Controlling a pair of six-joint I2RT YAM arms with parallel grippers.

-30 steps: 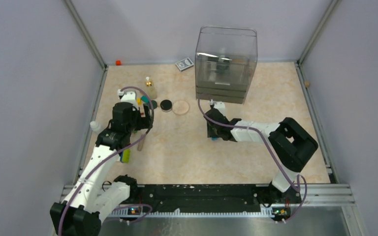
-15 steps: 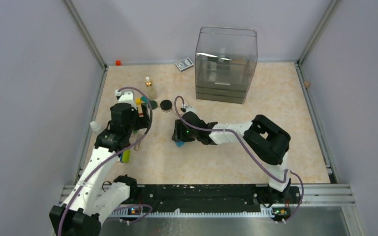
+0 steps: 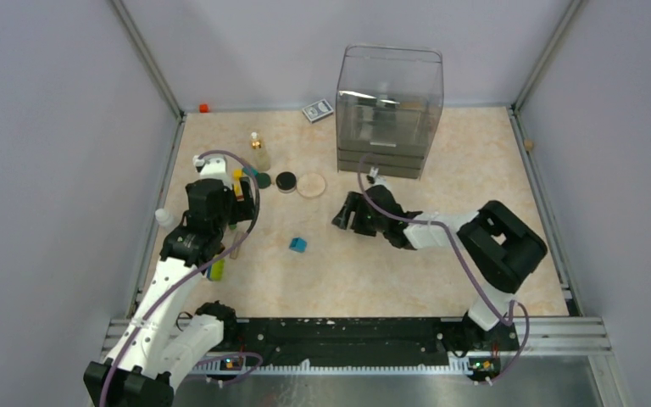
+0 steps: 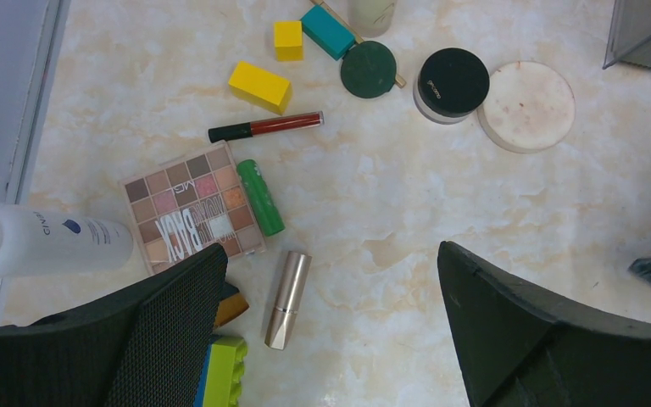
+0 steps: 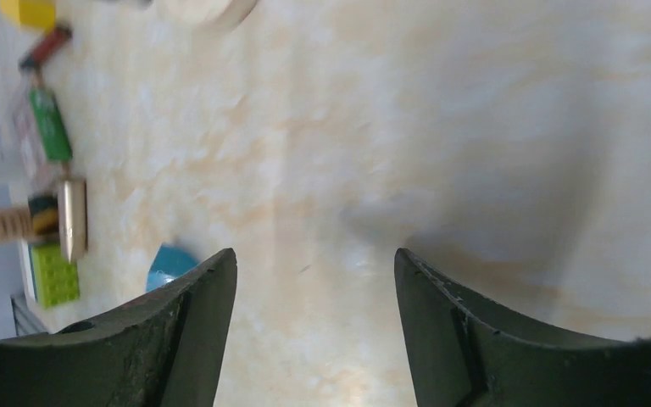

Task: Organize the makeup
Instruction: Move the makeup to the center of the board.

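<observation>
The right gripper [image 5: 314, 271] hung spread and empty over bare table at mid-frame. The left gripper [image 4: 331, 280] gaped, holding nothing, above the makeup at left: checkered palette [image 4: 193, 209], tan tube [image 4: 287, 298], white bottle [image 4: 47, 242]. The likely risk was wide jaws snagging the crowding green stick [image 4: 260, 197] or yellow block [image 4: 259, 86], or rolling the tube.

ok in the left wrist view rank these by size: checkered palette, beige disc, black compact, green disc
1. checkered palette
2. beige disc
3. black compact
4. green disc
All four lie on the table, so nearness to the camera hardly skews the order.
</observation>
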